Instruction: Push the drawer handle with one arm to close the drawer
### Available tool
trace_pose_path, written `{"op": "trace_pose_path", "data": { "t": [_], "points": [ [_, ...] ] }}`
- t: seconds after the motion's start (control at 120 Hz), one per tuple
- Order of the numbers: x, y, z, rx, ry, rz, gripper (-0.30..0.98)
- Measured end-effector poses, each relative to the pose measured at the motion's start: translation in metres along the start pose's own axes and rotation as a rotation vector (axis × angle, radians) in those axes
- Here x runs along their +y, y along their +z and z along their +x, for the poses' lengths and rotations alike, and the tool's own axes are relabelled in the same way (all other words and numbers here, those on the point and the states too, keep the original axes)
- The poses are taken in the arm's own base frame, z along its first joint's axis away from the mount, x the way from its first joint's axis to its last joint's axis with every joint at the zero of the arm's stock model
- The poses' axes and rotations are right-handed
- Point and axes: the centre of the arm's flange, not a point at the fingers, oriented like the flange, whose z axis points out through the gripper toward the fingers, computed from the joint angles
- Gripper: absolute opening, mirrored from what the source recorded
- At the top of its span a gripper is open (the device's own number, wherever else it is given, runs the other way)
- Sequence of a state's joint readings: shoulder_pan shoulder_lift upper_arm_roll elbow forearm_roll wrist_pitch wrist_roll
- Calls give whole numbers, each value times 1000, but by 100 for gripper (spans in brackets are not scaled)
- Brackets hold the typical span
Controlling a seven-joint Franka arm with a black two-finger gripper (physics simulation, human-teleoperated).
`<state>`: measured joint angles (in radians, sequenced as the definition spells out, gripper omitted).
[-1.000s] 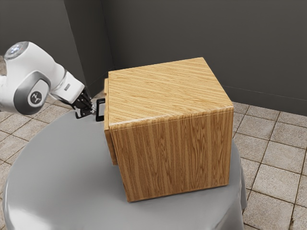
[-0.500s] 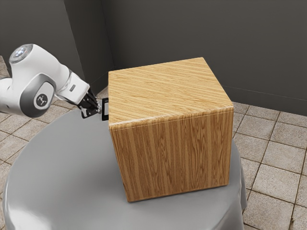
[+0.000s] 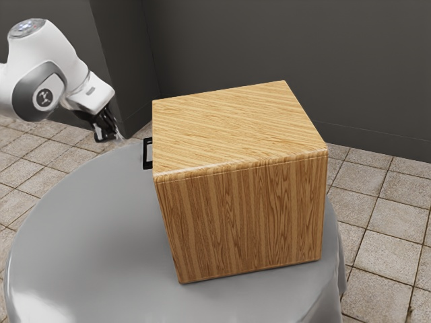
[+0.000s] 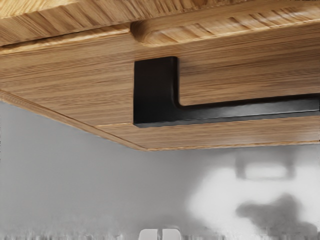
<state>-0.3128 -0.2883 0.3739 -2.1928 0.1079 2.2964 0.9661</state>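
Observation:
My gripper (image 3: 120,138) is in the air at the exterior view's left, a short gap from the black handle (image 3: 147,155) and not touching it. In the wrist view the gripper (image 4: 160,234) has its two fingertips together, nothing between them. The wooden cabinet (image 3: 239,215) stands on the table; no drawer front juts from its handle side. Close up, the black bar handle (image 4: 156,92) is fixed to the wooden drawer front (image 4: 75,85), which sits under the cabinet's top edge (image 4: 65,22).
A round table with a grey covering (image 3: 87,235) carries the cabinet. Dark walls (image 3: 229,47) rise behind it, and tiled floor (image 3: 390,235) surrounds the table.
Between the two earlier pictures the drawer front moved inward, level with the cabinet, as my gripper advanced at the handle. Since then my gripper has drawn back and up, away from the handle.

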Motion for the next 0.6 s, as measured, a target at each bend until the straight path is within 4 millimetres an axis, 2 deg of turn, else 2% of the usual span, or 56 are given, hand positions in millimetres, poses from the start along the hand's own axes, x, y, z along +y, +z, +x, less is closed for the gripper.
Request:
{"op": "trace_pose_path", "data": {
  "t": [0.092, 0.25, 0.358, 0.467, 0.6],
  "points": [
    [-2, -9, -1, -53, -27, -38, -8],
    [-6, -34, 0, -126, -93, -99, 27],
    [-3, -42, 2, -168, -132, -125, 44],
    [-3, -66, 14, -199, -160, -112, 54],
    [1, -69, 13, -250, -216, -129, 61]
  ]
}}
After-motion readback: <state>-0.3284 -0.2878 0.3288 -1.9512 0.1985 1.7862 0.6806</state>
